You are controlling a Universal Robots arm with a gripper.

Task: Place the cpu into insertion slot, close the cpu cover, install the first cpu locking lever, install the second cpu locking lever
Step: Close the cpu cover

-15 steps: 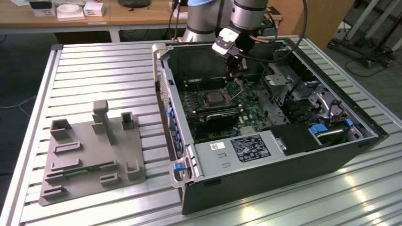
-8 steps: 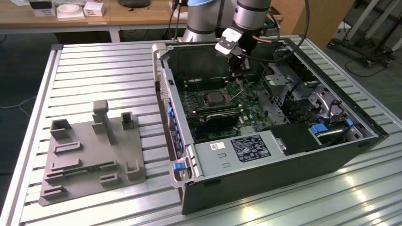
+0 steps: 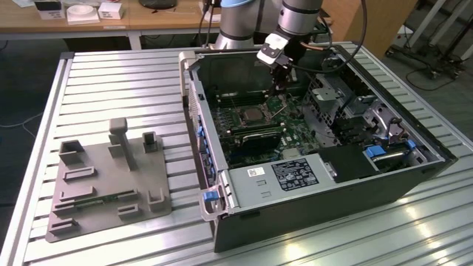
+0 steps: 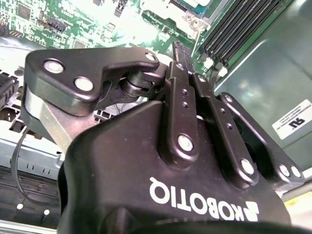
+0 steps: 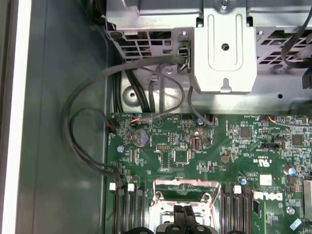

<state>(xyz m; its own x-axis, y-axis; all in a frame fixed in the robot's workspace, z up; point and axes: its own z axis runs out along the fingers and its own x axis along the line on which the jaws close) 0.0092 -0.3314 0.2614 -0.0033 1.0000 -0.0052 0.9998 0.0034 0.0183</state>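
Slatted table (image 3: 111,83) | gripper (image 3: 280,105) (fingers together) at insertion slot (image 3: 240,116)

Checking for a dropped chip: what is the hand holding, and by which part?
Nothing shows in its grip: the black hand is shut, fingertips together, at the silvery-rimmed square insertion slot.

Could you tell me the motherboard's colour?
The motherboard is green, best seen in the first wrist view.
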